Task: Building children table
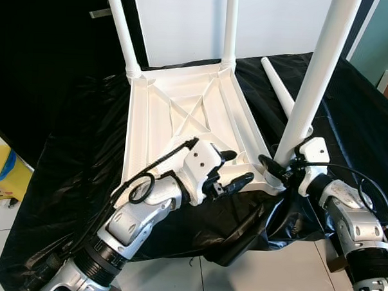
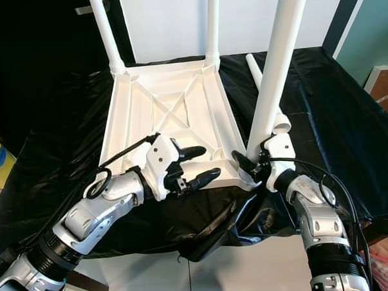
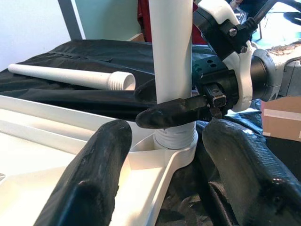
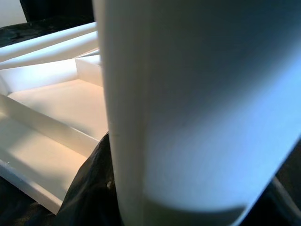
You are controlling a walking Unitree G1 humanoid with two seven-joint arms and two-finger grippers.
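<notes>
White plastic tabletop (image 1: 182,113), ribbed with diagonal braces, lies upside down at the frame's centre on crinkled black sheeting (image 1: 72,134). Two round legs stand in its far corners. The right gripper (image 1: 270,167) is clamped around a third tapered leg (image 1: 316,80) at the near right corner socket. The left gripper (image 1: 235,170) hovers spread just beside it. A loose threaded leg (image 1: 280,88) lies upper right.

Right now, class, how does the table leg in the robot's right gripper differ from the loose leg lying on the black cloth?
The held leg stands upright in the tabletop's near corner socket; the loose leg lies flat on the black cloth. The right gripper clasps the held leg's base; the loose leg lies untouched, threaded end exposed. Both are white.
</notes>
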